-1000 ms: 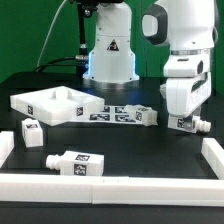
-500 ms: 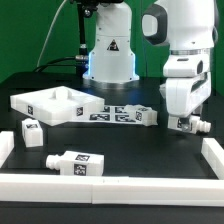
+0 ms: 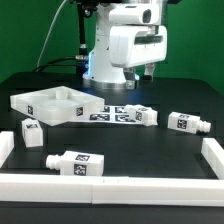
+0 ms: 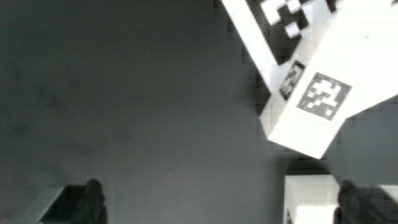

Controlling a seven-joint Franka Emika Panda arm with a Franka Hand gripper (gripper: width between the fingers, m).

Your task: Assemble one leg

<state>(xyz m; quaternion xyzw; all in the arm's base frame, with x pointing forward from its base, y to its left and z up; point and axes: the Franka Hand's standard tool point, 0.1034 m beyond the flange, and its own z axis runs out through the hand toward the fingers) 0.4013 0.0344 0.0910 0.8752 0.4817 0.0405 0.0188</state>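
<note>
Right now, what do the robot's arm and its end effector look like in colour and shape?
The glossy white arm has rounded housings with dark gaps at the joints. Its white base shows a blue light at one side, and a thin dark cable hangs behind it. In the wrist view, the end effector has two dark fingers.

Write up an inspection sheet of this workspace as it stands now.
Surface: black table, white rails along its edges.
Job's things: four loose legs, by the exterior view's sides: far-left leg, front leg, middle leg at the marker board, far-right leg. None is attached to the tabletop.
Clutter: nothing seen.
Grippers: gripper open, fingers empty, above the table.
Cables: two cables behind the robot's base.
Surroundings: green backdrop.
</note>
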